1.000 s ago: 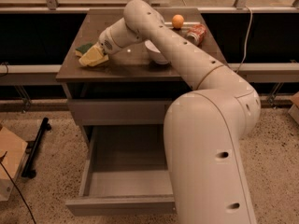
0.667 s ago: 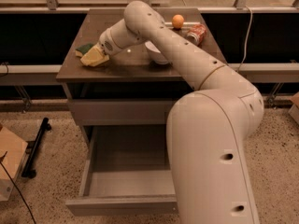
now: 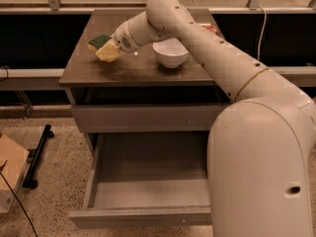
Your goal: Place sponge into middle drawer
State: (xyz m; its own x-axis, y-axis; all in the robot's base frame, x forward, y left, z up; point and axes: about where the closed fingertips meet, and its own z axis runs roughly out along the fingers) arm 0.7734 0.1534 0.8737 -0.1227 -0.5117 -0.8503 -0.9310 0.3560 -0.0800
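Note:
The sponge (image 3: 99, 40), dark green on top with a yellow body, is at the left of the cabinet top, held at the tip of my gripper (image 3: 106, 50). The gripper reaches in from the right and is shut on the sponge, a little above the brown top. The middle drawer (image 3: 148, 191) is pulled open below, showing its pale grey floor with nothing in it. My arm's large white body covers the drawer's right part.
A white bowl (image 3: 171, 52) stands on the cabinet top (image 3: 133, 70) just right of the gripper. A red can (image 3: 213, 30) peeks out behind the arm. The upper drawer (image 3: 143, 117) is shut. A black bar (image 3: 37, 157) and a cardboard box (image 3: 10, 167) lie on the floor at left.
The gripper and the sponge have moved together a little right and up from the top's left edge. The arm now hides the orange at the back.

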